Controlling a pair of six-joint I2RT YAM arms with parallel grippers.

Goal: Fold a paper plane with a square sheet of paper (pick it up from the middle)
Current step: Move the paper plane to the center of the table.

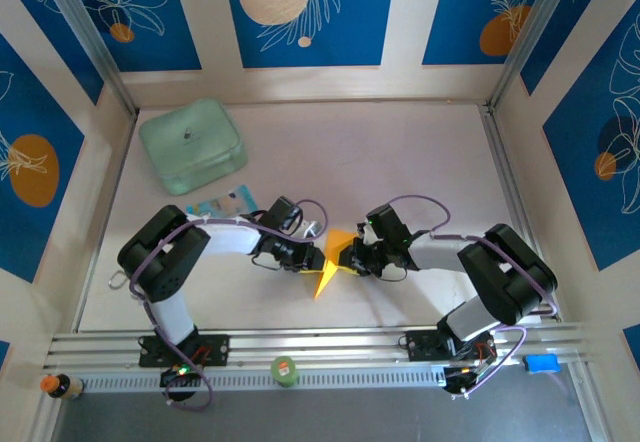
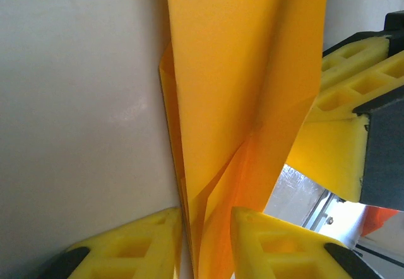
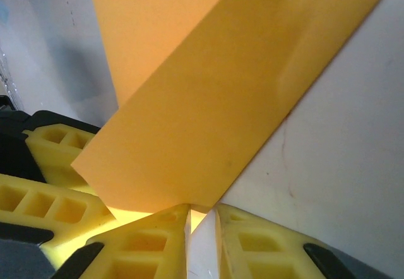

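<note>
Left claw [image 1: 311,259] is closing around the paper [image 1: 327,274] mid-fold, right claw is part open at its edge; you'll likely need a square, flat crease next.

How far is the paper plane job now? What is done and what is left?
Done: the paper is folded into several layers with a pointed tip. In hand: nothing firmly yet; the left gripper and the right gripper are both part open at it from opposite sides. Left: probably the last creases; the layers gape loosely.

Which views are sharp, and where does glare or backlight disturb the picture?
Top external: even light, sharp; left wrist: light glows through the folded paper's lower layers, glare on the metal rail lower right; right wrist: the right gripper's fingers look soft.
</note>
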